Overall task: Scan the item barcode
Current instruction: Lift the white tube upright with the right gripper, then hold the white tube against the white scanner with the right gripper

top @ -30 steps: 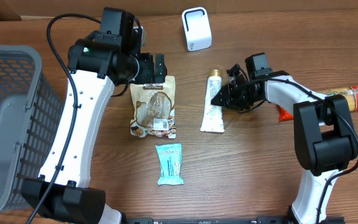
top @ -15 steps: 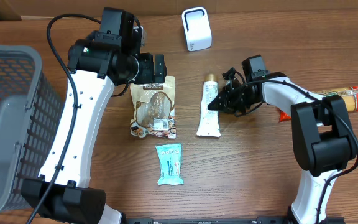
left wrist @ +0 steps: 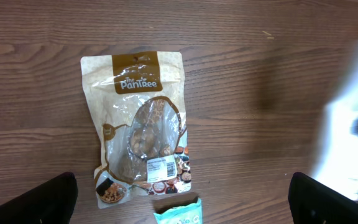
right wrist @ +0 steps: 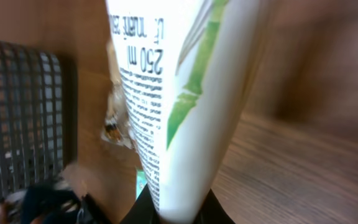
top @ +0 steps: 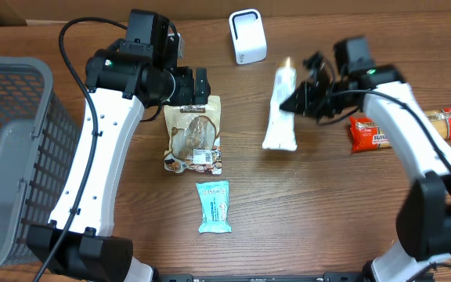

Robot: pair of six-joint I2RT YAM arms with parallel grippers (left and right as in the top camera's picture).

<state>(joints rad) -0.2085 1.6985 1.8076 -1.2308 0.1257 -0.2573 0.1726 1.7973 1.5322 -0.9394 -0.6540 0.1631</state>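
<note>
Worktop (top: 327,204) no longer carries the white tube (top: 279,117): right fingers (top: 297,99), now pinching it, hold it raised near the scanner (top: 247,37), ready for barcode presentation; left fingers (left wrist: 48,199) spread.

The wooden table (top: 327,219) carries a mesh basket (top: 18,117) at its left edge and a white scanner (top: 247,36) near the far edge. A brown pouch (top: 193,133) and a teal packet (top: 214,206) lie mid-table. A red packet (top: 369,133) lies toward the right edge.

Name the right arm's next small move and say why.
Probably carry the tube up and left toward the white scanner: the right gripper is shut on it, it hangs clear of the table, and the scanner stands apart from it.
</note>
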